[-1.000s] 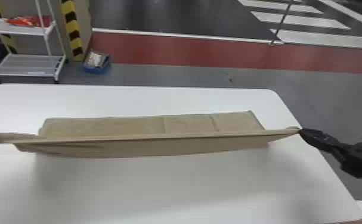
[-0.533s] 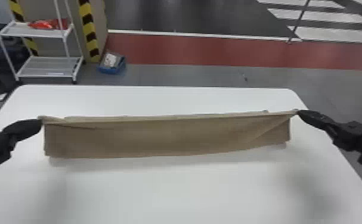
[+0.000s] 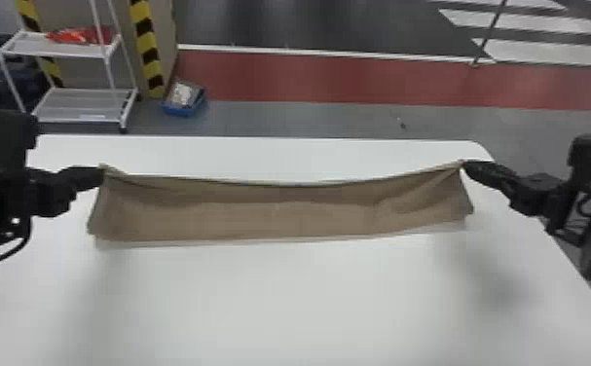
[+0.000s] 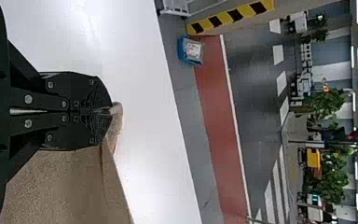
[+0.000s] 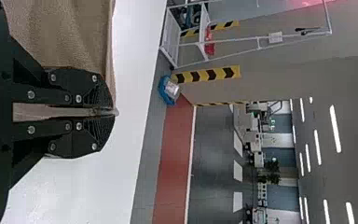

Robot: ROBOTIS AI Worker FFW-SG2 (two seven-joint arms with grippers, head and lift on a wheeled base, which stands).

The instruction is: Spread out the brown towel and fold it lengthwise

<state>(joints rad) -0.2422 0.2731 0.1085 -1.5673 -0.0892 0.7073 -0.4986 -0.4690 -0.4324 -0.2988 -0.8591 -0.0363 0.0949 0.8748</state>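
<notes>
We hold the long, brown cloth towel (image 3: 279, 214) stretched out over the white, flat-topped desk (image 3: 279, 301), its upper edge dipping between the ends. Our black, two-fingered left gripper (image 3: 100, 173) is clamped on one upper corner, and our matching black right gripper (image 3: 465, 166) pinches the opposite upper corner.

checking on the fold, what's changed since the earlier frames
The left gripper and right gripper have moved farther from the robot and closer together. The held edge of the brown towel, nearly straight before, now sags in the middle, with the cloth falling on its near side. Both grippers still hold its corners; nothing was let go.
</notes>
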